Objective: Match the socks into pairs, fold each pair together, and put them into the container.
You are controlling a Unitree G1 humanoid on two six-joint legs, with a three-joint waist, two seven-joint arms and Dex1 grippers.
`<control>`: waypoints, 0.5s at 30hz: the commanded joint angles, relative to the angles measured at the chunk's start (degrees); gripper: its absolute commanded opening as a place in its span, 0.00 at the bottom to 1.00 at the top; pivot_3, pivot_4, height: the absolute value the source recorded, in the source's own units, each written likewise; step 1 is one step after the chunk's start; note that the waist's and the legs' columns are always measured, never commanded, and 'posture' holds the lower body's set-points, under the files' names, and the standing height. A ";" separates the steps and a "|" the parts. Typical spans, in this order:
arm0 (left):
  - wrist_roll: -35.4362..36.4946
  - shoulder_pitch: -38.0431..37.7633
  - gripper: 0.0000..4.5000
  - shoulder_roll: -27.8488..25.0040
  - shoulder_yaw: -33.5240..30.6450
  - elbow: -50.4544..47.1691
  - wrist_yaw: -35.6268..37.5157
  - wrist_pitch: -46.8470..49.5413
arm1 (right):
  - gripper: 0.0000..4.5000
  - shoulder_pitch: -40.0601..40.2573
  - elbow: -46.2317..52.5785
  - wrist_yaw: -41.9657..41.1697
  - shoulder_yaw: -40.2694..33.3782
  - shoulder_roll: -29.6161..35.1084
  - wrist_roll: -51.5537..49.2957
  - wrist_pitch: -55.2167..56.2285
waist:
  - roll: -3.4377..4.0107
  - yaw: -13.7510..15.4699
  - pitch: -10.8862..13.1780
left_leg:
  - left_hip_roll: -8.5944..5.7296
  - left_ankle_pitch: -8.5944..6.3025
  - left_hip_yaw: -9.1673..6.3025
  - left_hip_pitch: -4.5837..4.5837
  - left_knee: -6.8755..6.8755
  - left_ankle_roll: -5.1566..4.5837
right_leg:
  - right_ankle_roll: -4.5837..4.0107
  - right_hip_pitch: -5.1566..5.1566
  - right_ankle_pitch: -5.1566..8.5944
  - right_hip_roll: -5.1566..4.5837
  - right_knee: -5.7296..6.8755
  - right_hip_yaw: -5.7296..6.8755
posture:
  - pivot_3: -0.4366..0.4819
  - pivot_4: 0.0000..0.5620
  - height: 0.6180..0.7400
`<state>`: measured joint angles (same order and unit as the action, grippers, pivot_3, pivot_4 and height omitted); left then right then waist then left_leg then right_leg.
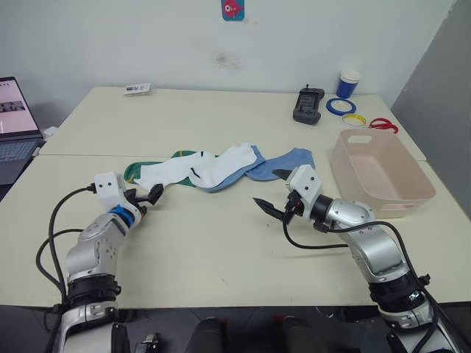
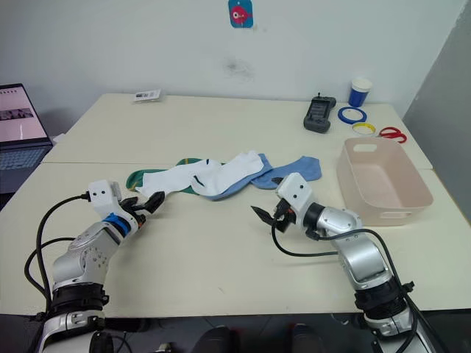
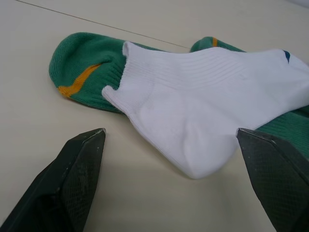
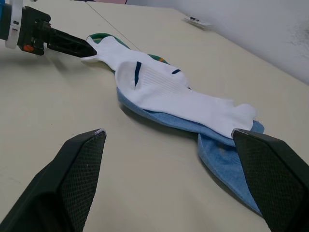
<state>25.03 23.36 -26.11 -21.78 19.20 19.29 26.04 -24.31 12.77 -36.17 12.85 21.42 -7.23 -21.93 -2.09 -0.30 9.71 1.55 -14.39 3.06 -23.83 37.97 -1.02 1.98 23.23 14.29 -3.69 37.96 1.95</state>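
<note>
I've got both arms low over the bench [image 1: 221, 250]. The left gripper [image 1: 147, 197] has its jaws wide apart, holding nothing, just short of the cuff end of a white sock [image 3: 203, 116]. That sock lies over a green sock [image 3: 82, 72] with yellow trim. The right gripper [image 1: 271, 193] also has its jaws spread wide and empty, near the blue socks [image 1: 283, 163]. The sock heap [image 1: 213, 168] runs across mid-bench, whites on top, blue and green peeking out at the edges. The pink tub [image 1: 379, 173] sits at 3 o'clock of the heap, empty, close to the bench's right edge. Bare bench lies between the two grippers and toward me. At about 2 o'clock, well apart, are a black handset [image 1: 308, 105], a blue cup [image 1: 349, 82], tape rings [image 1: 342, 107] and red scissors [image 1: 383, 125].
</note>
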 commanded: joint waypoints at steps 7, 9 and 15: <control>-0.04 3.11 0.49 0.09 -1.58 2.56 -0.61 -3.25 | 1.00 -0.06 2.61 0.68 -1.26 0.06 -0.25 -0.06 | 0.00 0.02 0.00 | 0.00 0.01 0.00 -0.02 0.00 0.02 | 0.00 0.00 0.00 0.00 -0.01 0.01 | 0.48 0.27 1.00; 0.05 3.13 0.34 -0.01 -1.65 2.71 -0.67 -3.41 | 1.00 -0.05 2.50 0.72 -1.28 0.03 -0.25 -0.02 | 0.00 0.02 0.00 | 0.00 0.01 0.00 -0.01 0.00 0.03 | 0.00 0.00 0.00 0.00 -0.01 0.01 | 0.48 0.27 1.00; 0.54 2.70 0.01 0.04 -2.28 2.17 -0.65 -3.88 | 1.00 0.14 1.80 0.79 -1.18 -0.16 -0.16 0.48 | 0.00 0.03 0.00 | 0.00 0.01 -0.01 -0.02 0.00 0.03 | 0.00 0.00 0.00 0.00 -0.01 0.01 | 0.48 0.27 1.00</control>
<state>25.16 25.46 -25.93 -22.93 22.66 18.62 23.42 -23.98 12.78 -35.92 12.83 21.38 -7.24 -22.06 -2.10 -0.28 9.71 1.56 -14.37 3.05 -23.84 37.97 -0.99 1.97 23.23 14.28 -3.69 37.96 1.96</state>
